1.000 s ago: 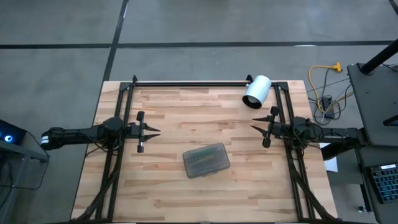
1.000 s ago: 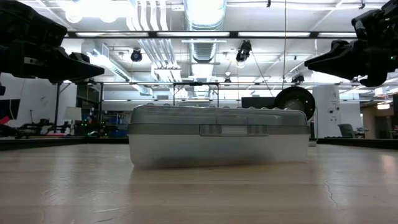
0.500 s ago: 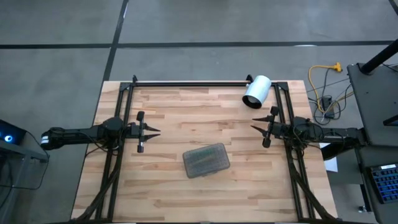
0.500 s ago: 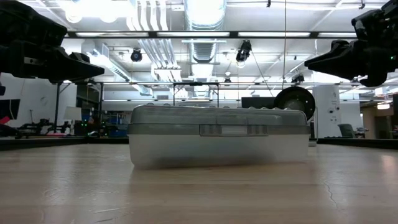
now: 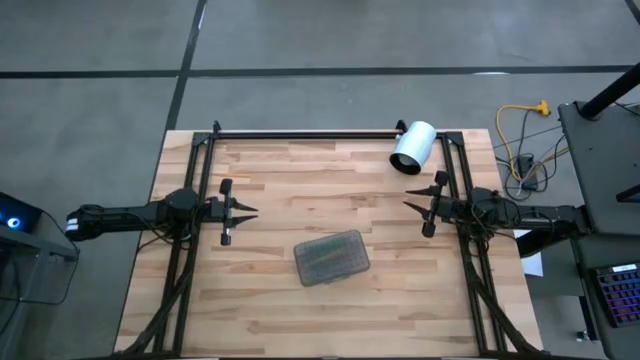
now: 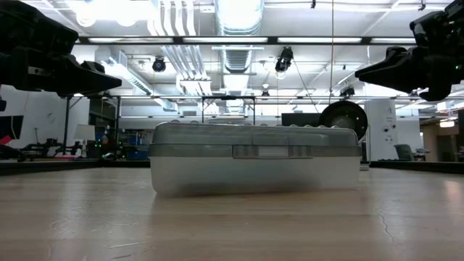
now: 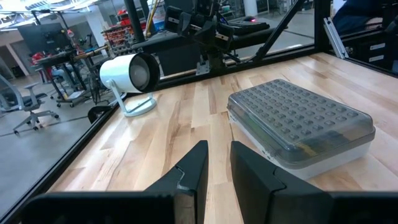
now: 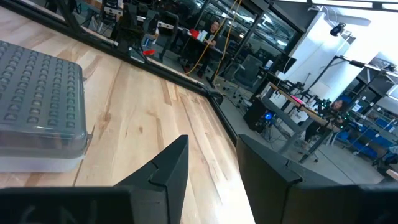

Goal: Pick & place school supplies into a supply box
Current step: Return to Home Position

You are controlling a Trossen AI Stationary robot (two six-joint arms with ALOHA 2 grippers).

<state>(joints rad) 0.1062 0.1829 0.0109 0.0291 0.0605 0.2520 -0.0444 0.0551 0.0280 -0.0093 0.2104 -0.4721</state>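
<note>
supply box [image 5: 332,258] lid down, near-centre of table [image 5: 300,320] | left gripper [image 5: 252,212] raised at its left, 2 fingers slightly apart, empty | right gripper [image 5: 408,207] raised at its right, fingers apart, empty

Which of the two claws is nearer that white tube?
The right gripper, on the right side of the table: the white cylinder lies close beside it, while the left gripper sits far across the table.

Slim, matte-black, jointed, that's the left arm [image 5: 130,215] and right arm [image 5: 530,213]; left gripper [image 7: 217,147] and right gripper [image 8: 212,140] show dark, angular, wedge-shaped fingers.
</note>
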